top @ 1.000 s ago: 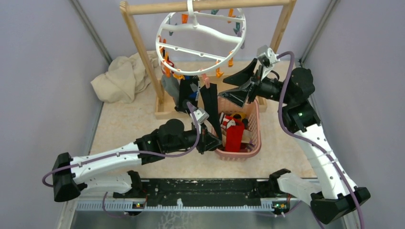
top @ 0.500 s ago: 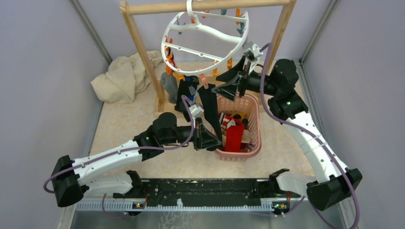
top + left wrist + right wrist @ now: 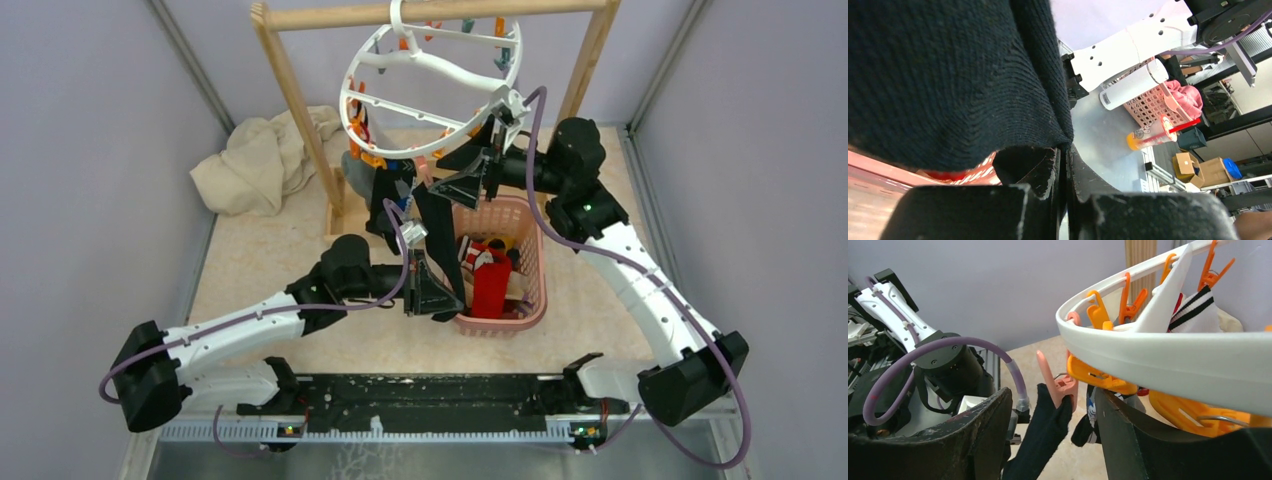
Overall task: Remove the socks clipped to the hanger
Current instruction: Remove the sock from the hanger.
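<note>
1. The right claw [image 3: 1048,405] has moved slightly leftward and down to the near rim of the round white plastic ring hanger [image 3: 430,88]. Its jaws stand wide, one on each side of the pale pink plastic clip [image 3: 1062,386]. No contact with the clip is visible.
2. The left claw [image 3: 1063,161] has stayed clamped on the lower end of the long black knit sock [image 3: 438,228], at the left rim of the basket. Its arm has shifted only slightly.
3. The black knit sock hangs from the pale pink plastic clip and runs down to the left claw as one straight strip. It is still clipped to the hanger.
4. The hanger has shifted slightly on the wooden rack frame [image 3: 290,100] while the right arm closed in.
5. Meaning for the task: one arm holds the sock down and the other is positioned at its clip. Releasing this sock is judged to be the step in hand.
6. Remaining work: a white sock with black stripes [image 3: 1193,310] shows behind the ring among orange plastic clips [image 3: 1098,315]. A red sock [image 3: 490,282] already lies in the basket. The task is judged partly complete.
</note>
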`<state>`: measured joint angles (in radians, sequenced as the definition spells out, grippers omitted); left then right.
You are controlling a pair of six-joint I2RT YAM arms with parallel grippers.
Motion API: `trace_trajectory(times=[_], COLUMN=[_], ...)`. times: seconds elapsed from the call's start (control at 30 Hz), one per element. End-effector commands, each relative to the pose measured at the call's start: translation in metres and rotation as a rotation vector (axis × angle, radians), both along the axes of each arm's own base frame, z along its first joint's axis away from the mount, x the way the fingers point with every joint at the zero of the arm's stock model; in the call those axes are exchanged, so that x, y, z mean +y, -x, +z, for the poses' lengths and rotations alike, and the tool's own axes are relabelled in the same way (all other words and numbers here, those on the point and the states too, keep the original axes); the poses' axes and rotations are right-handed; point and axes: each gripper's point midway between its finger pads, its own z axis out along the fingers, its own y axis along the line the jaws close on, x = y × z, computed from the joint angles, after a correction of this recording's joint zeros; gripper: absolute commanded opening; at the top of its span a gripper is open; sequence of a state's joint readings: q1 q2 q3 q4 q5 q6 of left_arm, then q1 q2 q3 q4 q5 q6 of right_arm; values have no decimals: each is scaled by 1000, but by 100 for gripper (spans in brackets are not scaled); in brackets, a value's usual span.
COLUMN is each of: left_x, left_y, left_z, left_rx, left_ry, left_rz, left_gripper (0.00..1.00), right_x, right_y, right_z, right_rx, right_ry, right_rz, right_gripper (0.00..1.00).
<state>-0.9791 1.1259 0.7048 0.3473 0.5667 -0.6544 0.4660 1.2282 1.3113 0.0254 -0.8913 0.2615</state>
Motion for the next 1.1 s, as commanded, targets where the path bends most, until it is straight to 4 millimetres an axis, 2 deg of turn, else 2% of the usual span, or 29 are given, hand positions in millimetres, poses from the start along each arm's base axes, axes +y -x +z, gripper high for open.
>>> trace_trajectory(times=[0.0,0.33,0.77,1.07], left_x=[0,3,3,4], left_y=[14,16,18,19], left_z=[-1,0,-1,0], left_rx=[12,8,5,3], left_ry=[2,5,-1,1], left_rz=[-89,-88,-96,-103], left_gripper=[8,8,8,8], right_x=[7,10,20,25], right_y=[0,-18,-20,-22], right_z=[34,35,46,49], right_rx=[-129,-135,-151,-154], right_ry=[-54,-47,-109,-131], right_rz=[-1,-50,9,39], right_gripper=[63,66,67,72])
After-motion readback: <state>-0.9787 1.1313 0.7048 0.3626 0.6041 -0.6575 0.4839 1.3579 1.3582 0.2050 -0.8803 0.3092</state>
